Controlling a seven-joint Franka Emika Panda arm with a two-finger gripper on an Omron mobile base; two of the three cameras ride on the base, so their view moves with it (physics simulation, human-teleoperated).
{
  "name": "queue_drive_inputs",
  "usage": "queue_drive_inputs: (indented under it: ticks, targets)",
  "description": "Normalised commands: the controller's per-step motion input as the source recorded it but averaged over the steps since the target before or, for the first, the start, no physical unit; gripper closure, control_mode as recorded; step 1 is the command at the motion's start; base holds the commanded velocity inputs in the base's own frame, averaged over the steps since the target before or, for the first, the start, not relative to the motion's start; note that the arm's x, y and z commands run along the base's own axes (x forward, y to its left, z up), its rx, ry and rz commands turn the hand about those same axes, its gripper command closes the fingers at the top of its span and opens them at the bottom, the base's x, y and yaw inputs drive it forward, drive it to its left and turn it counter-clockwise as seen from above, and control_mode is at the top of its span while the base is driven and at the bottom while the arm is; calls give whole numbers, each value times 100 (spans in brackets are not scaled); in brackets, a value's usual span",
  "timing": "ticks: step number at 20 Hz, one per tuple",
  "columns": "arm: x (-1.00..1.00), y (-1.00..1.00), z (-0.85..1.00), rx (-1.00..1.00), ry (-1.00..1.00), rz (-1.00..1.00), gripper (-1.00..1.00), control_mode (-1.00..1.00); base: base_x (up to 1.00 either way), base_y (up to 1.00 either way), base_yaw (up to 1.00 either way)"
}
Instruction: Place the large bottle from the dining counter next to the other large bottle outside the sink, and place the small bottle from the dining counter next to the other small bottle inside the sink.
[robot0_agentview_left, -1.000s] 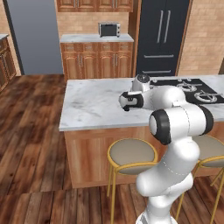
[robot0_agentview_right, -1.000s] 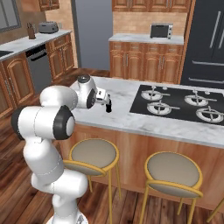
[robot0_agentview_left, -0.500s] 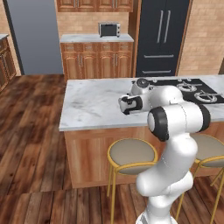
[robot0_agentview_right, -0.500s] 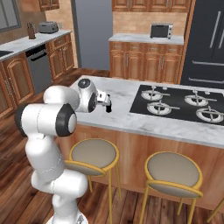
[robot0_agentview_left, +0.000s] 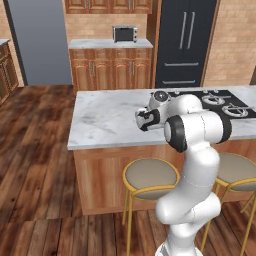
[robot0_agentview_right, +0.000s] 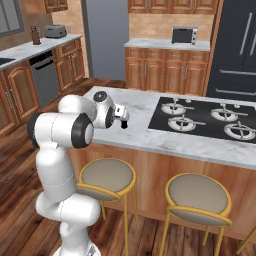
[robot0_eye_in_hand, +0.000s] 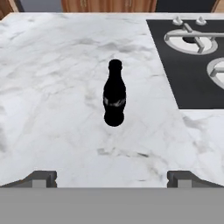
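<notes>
Fingers (robot0_eye_in_hand: 43, 178) spread wide, gripper (robot0_eye_in_hand: 112, 178) hovering over the counter (robot0_eye_in_hand: 52, 87). Small black bottle (robot0_eye_in_hand: 114, 93) stands upright ahead, just beside the stove plate (robot0_eye_in_hand: 192, 65). Risk, I'd say: a careless approach tips that narrow bottle before the fingers close.

Background stuff: a small microwave (robot0_agentview_left: 125, 33) sits on the far wood-cabinet counter (robot0_agentview_left: 110, 44), right beside a tall black fridge (robot0_agentview_left: 186, 42). Two round stools (robot0_agentview_right: 107, 175) with gold legs are tucked under the island's edge, the other one (robot0_agentview_right: 199, 195) beside it. A toaster (robot0_agentview_right: 55, 31) sits on the side worktop, above a dishwasher (robot0_agentview_right: 46, 77). Dark plank wood floor (robot0_agentview_left: 35, 150) all around.
</notes>
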Motion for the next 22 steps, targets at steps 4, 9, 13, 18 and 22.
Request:
queue_drive_inputs:
  ticks: [4,9,13,18,22]
  targets:
    - [43,0,-13,5,0,-2,-100,-100,0,0,0]
    - [43,0,-11,5,0,-2,-100,-100,0,0,0]
    - [22,-4,-5,0,0,-2,-100,-100,0,0,0]
    - [17,-5,-5,0,0,-3,-100,-100,0,0,0]
    - [23,0,-16,0,0,-1,-100,-100,0,0,0]
